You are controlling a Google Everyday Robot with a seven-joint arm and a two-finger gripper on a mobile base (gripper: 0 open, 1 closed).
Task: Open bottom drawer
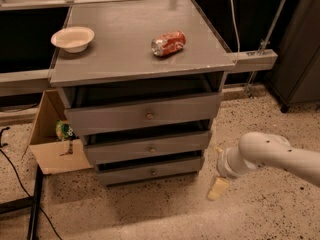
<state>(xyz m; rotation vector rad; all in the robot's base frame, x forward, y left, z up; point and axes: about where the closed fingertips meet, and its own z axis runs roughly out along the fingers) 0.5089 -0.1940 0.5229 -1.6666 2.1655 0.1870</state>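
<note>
Drawer in question, the slim grey wooden bottom drawer [150, 170] with its small round metal knob [153, 172], sits lowest in the grey three-drawer cabinet [140, 64], just above the speckled floor [150, 214]. It looks shut, right under the mid-sized grey drawer front [148, 149]. The robot's cream two-finger gripper [218, 188] hangs low to the right of the cabinet on the white arm [270, 154], near the drawer's right end but apart from it. It is spread wide open. To do this step well, the gripper likely needs to travel left along the front and come in level with the knob, square to the face and low enough not to catch the middle front above. Once it is closed on the knob, a straight outward pull should suit — the knob is small, so a skewed grasp may slip. The crushed red can [168, 43] and pale round bowl [73, 38] on top could shift if the cabinet is jerked
</note>
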